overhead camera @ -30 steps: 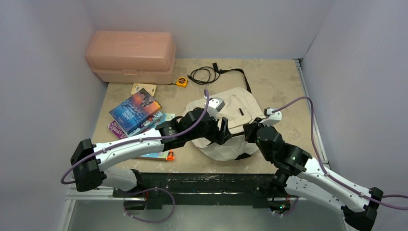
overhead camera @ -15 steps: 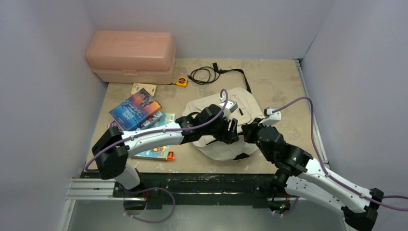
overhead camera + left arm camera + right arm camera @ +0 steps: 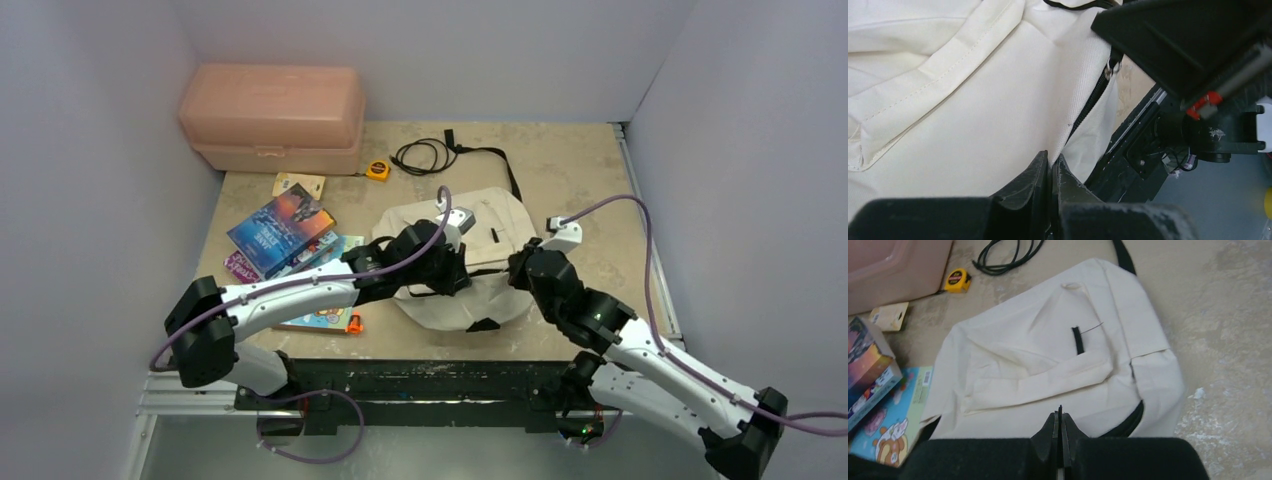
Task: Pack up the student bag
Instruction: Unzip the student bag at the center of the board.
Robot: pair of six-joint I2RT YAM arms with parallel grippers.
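Lying mid-way across the table (image 3: pixel 585 170), the student bag (image 3: pixel 500 215) runs near-to-far, straps away. Left claw (image 3: pixel 1050 167) is pinched onto its fabric beside the zipper (image 3: pixel 1093 100). Right claw (image 3: pixel 1059 420), fingers together, sits at the near-right edge, and I can't tell if it grips.

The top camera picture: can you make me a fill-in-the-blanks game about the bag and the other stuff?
The big box in the far corner is ____.
The little tape measure beside it is ____.
The left gripper and the right gripper at the student bag are both ____.
Missing words: pink, yellow, shut.
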